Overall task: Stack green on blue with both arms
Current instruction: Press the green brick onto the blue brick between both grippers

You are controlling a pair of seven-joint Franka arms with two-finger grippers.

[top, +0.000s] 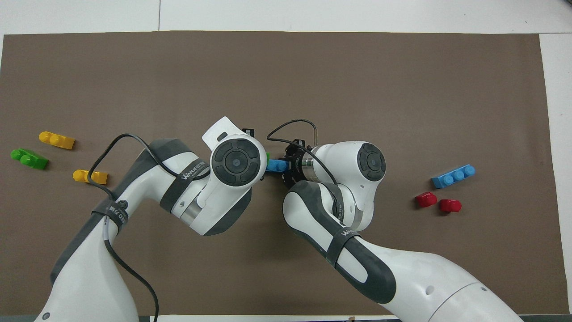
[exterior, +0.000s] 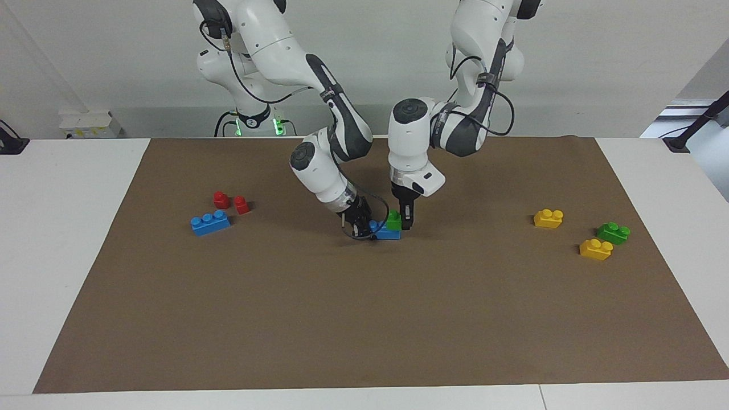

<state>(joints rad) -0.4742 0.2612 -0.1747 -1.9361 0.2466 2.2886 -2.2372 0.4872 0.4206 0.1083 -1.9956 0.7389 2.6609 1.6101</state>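
Mid-table, a blue three-stud brick (exterior: 388,231) lies low over the brown mat, with my right gripper (exterior: 360,223) shut on the end toward the right arm. A green two-stud brick (exterior: 393,218) is held above the blue brick's other end, and my left gripper (exterior: 405,218) is shut on it, pointing straight down. In the overhead view the left arm's wrist covers its gripper and most of the green brick (top: 267,158). Only part of the blue brick (top: 275,166) shows there, beside the right gripper (top: 288,166).
A second blue brick (exterior: 210,222) and two red bricks (exterior: 221,199) (exterior: 241,205) lie toward the right arm's end. Two yellow bricks (exterior: 548,218) (exterior: 596,249) and another green brick (exterior: 613,232) lie toward the left arm's end. The brown mat (exterior: 364,319) covers the table.
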